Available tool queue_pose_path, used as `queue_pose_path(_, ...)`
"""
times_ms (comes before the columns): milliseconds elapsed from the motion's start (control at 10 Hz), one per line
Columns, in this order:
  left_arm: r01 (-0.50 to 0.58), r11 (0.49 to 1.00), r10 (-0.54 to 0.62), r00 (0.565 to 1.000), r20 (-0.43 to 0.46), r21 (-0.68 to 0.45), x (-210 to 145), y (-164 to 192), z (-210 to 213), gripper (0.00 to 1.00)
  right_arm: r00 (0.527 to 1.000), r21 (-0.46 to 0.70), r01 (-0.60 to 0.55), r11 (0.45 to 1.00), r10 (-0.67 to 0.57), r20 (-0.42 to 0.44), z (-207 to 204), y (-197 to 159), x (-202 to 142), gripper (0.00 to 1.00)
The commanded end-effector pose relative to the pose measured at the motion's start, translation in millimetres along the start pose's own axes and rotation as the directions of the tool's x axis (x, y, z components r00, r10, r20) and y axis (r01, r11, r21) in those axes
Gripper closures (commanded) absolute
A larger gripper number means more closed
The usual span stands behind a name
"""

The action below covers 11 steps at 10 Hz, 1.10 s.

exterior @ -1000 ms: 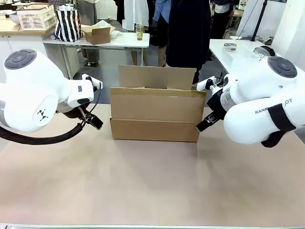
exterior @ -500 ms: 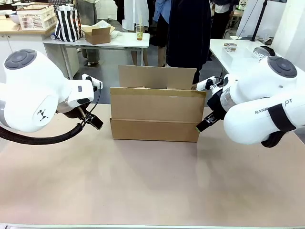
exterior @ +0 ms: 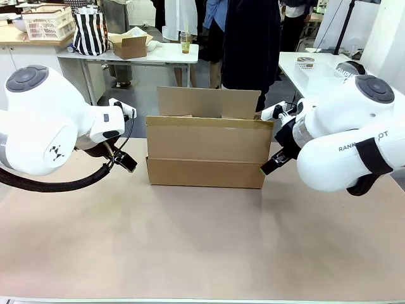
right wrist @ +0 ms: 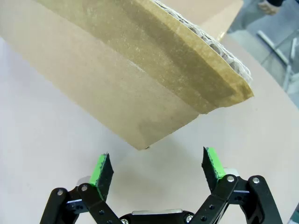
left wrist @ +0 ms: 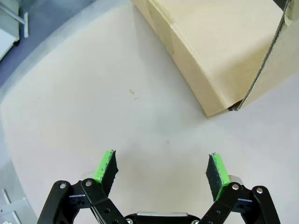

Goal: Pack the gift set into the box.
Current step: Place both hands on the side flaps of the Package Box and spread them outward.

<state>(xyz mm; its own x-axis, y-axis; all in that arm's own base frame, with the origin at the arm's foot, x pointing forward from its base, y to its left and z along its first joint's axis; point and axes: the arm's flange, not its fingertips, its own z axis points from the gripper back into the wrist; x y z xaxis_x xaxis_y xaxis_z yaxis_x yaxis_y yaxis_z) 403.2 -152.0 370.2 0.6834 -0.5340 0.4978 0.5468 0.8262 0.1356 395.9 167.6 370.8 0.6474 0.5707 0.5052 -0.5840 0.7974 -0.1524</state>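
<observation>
— What stands in the middle?
— A large plain brown corrugated cardboard box [exterior: 205, 172] sits on a pale beige table [exterior: 190, 240]. Its near flap [exterior: 209, 139] stands up above the front wall, and its far flap [exterior: 209, 101] stands upright. A person in dark clothing [exterior: 250, 44] stands behind the box.
— And the robot's hands?
— The left gripper [left wrist: 162, 161], black with green pads, hovers over the table just beside the box's lower left corner, apart from the cardboard. Its fingers are spread wide with nothing between them. The right gripper [right wrist: 156, 161] hangs just beside the box's lower right corner, also apart from it. A flap's corrugated edge juts out ahead of this gripper. Its fingers too are spread wide and hold nothing.
</observation>
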Motion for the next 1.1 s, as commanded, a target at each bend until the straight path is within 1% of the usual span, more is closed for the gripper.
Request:
queue_pose_path(0,0.000,1.000,0.000,1.000,0.000,0.000,0,0,0,0.00,1.000,0.000,0.000,1.000,0.000,0.001,0,0,0,0.00)
queue_pose_path(200,0.000,1.000,0.000,1.000,0.000,0.000,0,0,0,0.00,1.000,0.000,0.000,1.000,0.000,0.000,0,0,0,0.00)
queue_pose_path(300,0.000,1.000,0.000,1.000,0.000,0.000,0,0,0,0.00,1.000,0.018,-0.011,1.000,0.011,-0.003,9,-1,0,0.00)
queue_pose_path(400,-0.041,0.995,0.037,0.998,-0.045,-0.087,-1,9,18,0.00,0.999,0.017,0.020,1.000,-0.019,-0.042,28,-6,0,0.00)
queue_pose_path(500,-0.100,0.985,0.084,0.990,-0.113,-0.143,-1,18,45,0.00,0.994,0.084,0.085,0.993,-0.079,-0.070,60,-13,-1,0.00)
queue_pose_path(600,-0.123,0.975,0.090,0.979,-0.181,-0.183,-4,22,86,0.00,0.980,0.080,0.163,0.983,-0.151,-0.130,104,-18,-10,0.00)
queue_pose_path(700,-0.137,0.974,0.104,0.978,-0.181,-0.178,-7,21,121,0.00,0.987,0.033,0.121,0.992,-0.117,-0.110,142,-18,-26,0.00)
queue_pose_path(800,-0.072,0.980,0.045,0.989,-0.143,-0.184,-14,14,153,0.00,0.994,0.000,0.101,0.995,-0.101,-0.047,176,-14,-44,0.00)
queue_pose_path(900,0.019,0.983,-0.026,0.999,-0.036,-0.183,-24,2,181,0.00,0.996,-0.034,0.084,0.996,-0.082,0.036,204,-4,-63,0.00)
queue_pose_path(1000,0.021,0.991,-0.002,0.990,0.143,-0.130,-29,-10,205,0.00,0.989,-0.094,0.086,0.992,-0.073,0.127,224,12,-82,0.00)
